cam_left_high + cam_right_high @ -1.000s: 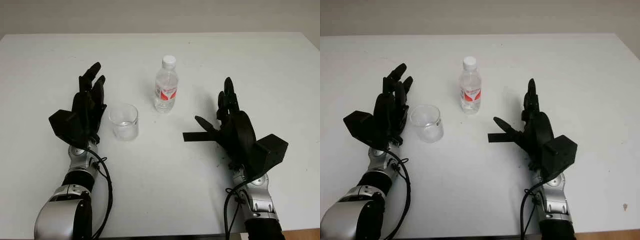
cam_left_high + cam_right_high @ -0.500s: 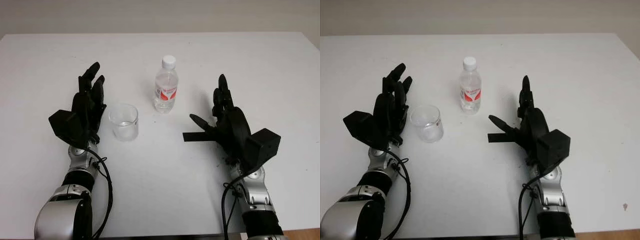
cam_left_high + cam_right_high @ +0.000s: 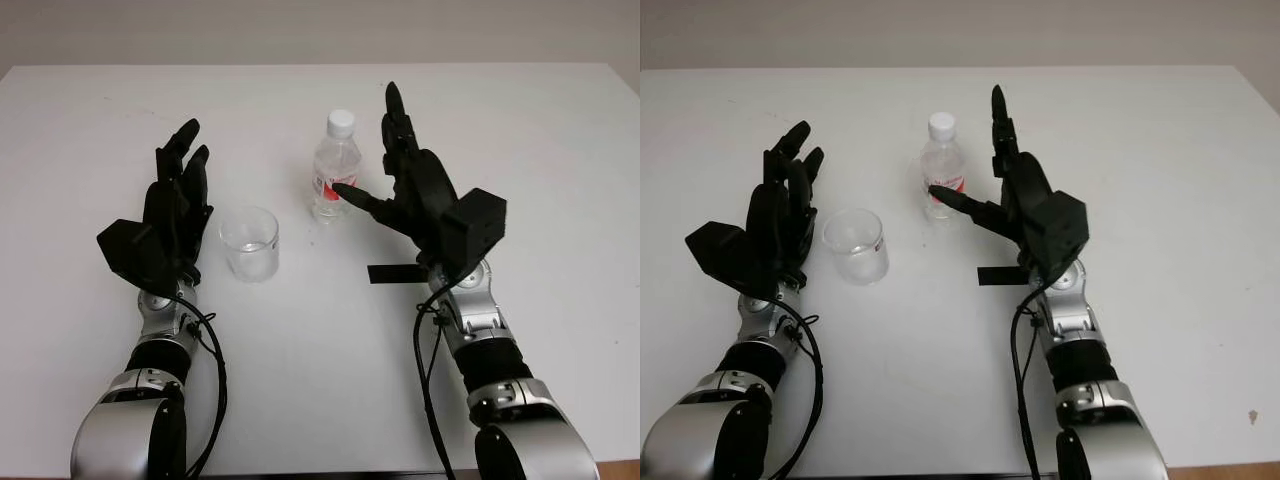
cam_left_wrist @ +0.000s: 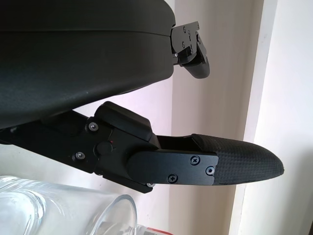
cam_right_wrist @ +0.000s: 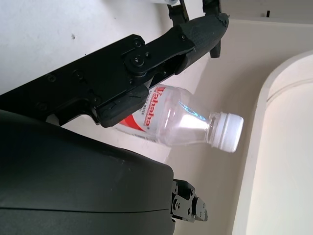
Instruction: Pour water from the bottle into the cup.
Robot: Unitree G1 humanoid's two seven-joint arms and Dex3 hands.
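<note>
Here the bottle (image 3: 333, 166) stands upright, cap on, mid-desk (image 3: 560, 150), with the clear cup (image 3: 248, 242) near it on the left side. The right robot hand (image 3: 400, 190) is open just beside the bottle — holding nothing. The left robot hand (image 3: 172, 215) is open just left of the cup.

A big white desk (image 3: 560, 150) takes up almost the whole room in front of me. Its top is smooth, with a few tiny dark specks. Behind its far edge stands a plain pale wall (image 3: 300, 30). Soft, even light falls on the desk. At the near right corner, a bit of brown floor (image 3: 1240, 472) peeks out.
</note>
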